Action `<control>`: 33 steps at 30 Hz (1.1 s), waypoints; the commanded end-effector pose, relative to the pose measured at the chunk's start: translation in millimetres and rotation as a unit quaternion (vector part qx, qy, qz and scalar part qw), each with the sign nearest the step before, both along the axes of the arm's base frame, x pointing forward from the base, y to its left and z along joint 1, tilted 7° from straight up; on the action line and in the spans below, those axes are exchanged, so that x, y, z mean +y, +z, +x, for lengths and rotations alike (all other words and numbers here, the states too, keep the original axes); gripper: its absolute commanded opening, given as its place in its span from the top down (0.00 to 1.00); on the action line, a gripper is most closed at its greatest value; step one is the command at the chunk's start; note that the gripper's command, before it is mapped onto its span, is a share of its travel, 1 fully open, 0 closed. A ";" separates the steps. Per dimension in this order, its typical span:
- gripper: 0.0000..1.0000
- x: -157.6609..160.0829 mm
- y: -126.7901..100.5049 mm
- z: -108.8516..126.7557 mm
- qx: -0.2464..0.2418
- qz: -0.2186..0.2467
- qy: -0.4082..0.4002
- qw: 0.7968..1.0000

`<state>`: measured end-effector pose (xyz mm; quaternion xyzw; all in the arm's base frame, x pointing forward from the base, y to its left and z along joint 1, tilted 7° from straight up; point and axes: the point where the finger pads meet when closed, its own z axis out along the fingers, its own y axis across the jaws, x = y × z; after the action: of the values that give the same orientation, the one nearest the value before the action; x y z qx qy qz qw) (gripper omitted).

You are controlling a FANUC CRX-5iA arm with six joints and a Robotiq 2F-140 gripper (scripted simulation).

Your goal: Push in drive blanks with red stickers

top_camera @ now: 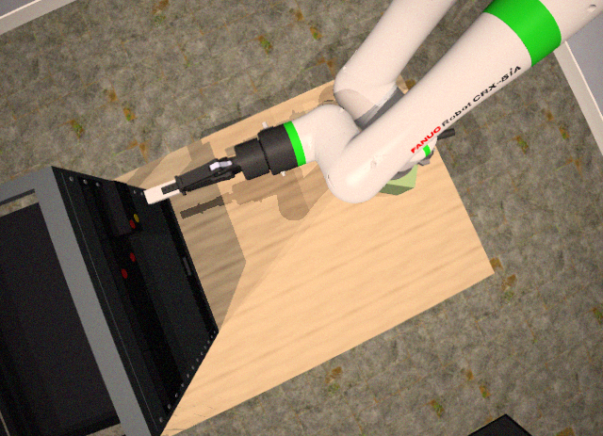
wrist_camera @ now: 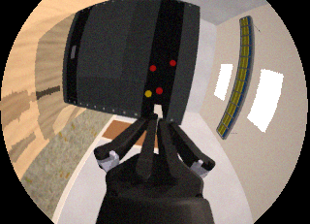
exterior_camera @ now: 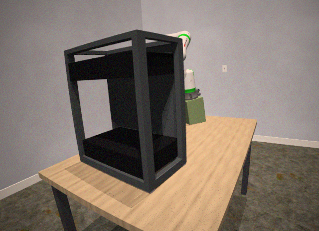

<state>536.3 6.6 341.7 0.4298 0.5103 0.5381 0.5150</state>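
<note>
A room with grey walls and a mottled floor holds a wooden table (top_camera: 340, 285) that carries a dark rack (exterior_camera: 140, 100) at one end and a green pedestal (exterior_camera: 195, 110) at the other. The white arm (top_camera: 438, 105) stands on the pedestal and reaches toward the rack's front face. The hand (top_camera: 154, 194) is pressed together with nothing between its fingers, and its pale tip lies at the upper edge of the rack front in the top view; whether it touches the face cannot be told. In the wrist view the tip points just below a cluster of stickers on a narrow column of drive blanks (wrist_camera: 170, 49): three red stickers (wrist_camera: 153, 68), (wrist_camera: 172, 63), (wrist_camera: 159, 90) and one yellow sticker (wrist_camera: 147, 94). In the top view one blank (top_camera: 117, 210), bearing a red and a yellow dot at its end, stands out from the face beside the tip. The rack stands upright on the table.
</note>
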 end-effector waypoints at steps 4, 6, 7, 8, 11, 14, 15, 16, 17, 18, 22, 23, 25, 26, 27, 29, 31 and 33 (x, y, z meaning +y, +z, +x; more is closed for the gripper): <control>1.00 1.3 1.8 11.8 -0.001 0.000 0.000 1.000; 1.00 2.5 3.1 23.7 -0.001 0.000 0.000 1.000; 1.00 3.1 3.8 29.1 -0.001 0.000 0.000 1.000; 1.00 3.6 4.2 33.5 -0.001 0.000 0.000 1.000; 1.00 4.1 4.7 37.8 0.000 0.000 0.000 1.000; 1.00 4.1 4.7 37.8 0.000 0.000 0.000 1.000; 1.00 4.1 4.7 37.8 0.000 0.000 0.000 1.000; 1.00 4.1 4.7 37.8 0.000 0.000 0.000 1.000; 1.00 4.1 4.7 37.8 0.000 0.000 0.000 1.000; 1.00 4.1 4.7 37.8 0.000 0.000 0.000 1.000; 1.00 4.1 4.7 37.8 0.000 0.000 0.000 1.000; 1.00 4.1 4.7 37.8 0.000 0.000 0.000 1.000; 1.00 4.1 4.7 37.8 0.000 0.000 0.000 1.000; 1.00 4.1 4.7 37.8 0.000 0.000 0.000 1.000; 1.00 4.1 4.7 37.8 0.000 0.000 0.000 1.000; 1.00 4.1 4.7 37.8 0.000 0.000 0.000 1.000; 1.00 4.1 4.7 37.8 0.000 0.000 0.000 1.000; 1.00 4.1 4.7 37.8 0.000 0.000 0.000 1.000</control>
<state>574.0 10.6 346.1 0.4297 0.5101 0.5384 0.5150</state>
